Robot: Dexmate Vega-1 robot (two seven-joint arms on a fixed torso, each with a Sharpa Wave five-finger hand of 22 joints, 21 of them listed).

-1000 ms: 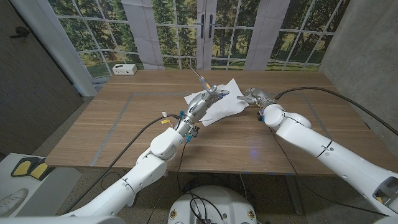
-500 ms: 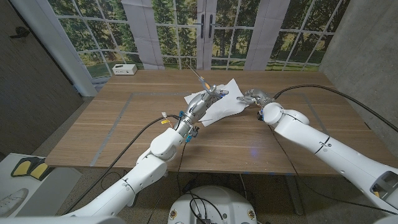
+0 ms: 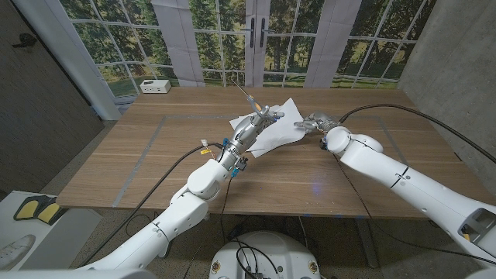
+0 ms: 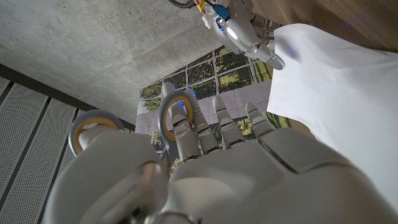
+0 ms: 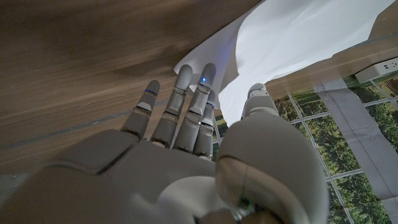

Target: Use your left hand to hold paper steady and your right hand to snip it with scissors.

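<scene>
One white paper sheet lies between both hands. The left hand grasps one pair of plastic-looped scissors; the right hand, fingers spread and released, touches the sheet's edge.

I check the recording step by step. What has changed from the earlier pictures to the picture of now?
Very little. The right hand has crept slightly toward the paper's edge, its forearm following. The left hand stays over the paper with the scissors in it, the loops by its fingers. The paper and the white box have not moved.
</scene>
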